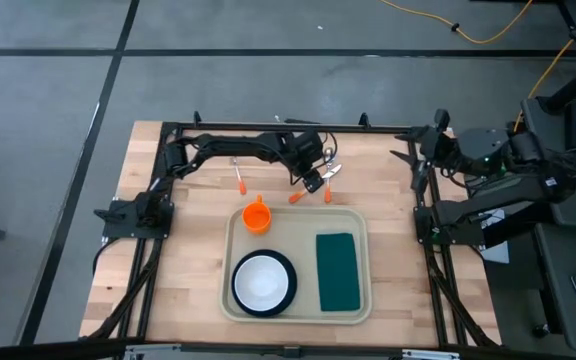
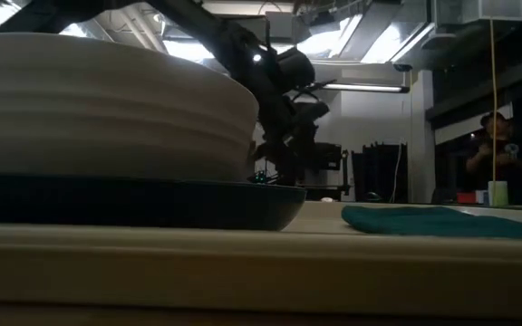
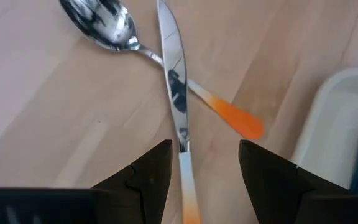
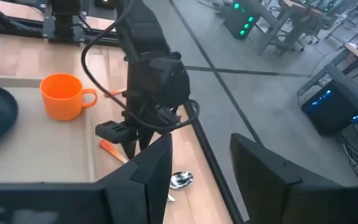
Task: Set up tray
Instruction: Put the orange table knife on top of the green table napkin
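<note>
Currently the left gripper (image 1: 315, 180) hangs with fingers parted astride a knife (image 3: 174, 74) (crossing a spoon (image 3: 114, 28)), at 12 o'clock from the tray (image 1: 353, 215). Right gripper (image 1: 408, 160) idle, released, at table's 2 o'clock.

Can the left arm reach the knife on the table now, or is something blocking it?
Probably yes. The left gripper hangs open right above the knife, its fingers on either side of the handle, with nothing between. The knife lies across a spoon, which could shift when it is lifted.
</note>
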Robot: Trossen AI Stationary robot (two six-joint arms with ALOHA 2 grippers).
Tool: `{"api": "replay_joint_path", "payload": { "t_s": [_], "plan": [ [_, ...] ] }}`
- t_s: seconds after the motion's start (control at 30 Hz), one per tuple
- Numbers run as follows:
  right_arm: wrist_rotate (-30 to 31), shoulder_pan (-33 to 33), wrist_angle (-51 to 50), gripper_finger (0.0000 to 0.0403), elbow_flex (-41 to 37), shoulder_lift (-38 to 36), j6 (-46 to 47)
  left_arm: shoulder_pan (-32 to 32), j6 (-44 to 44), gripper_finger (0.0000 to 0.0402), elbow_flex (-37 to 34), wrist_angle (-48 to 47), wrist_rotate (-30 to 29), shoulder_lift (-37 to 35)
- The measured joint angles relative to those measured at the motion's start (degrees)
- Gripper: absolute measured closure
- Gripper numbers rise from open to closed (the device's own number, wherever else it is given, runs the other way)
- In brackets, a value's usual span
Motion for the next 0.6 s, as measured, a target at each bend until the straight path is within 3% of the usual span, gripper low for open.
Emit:
{"api": "replay_joint_path", "payload": {
  "t_s": [0.6],
  "plan": [
    [-1.6, -1.2, -0.4, 0.0237, 0.0, -0.9, -0.9, -0.8, -0.7, 0.0221, -0.1, 1.8, 0.7, 5.2]
  ]
}}
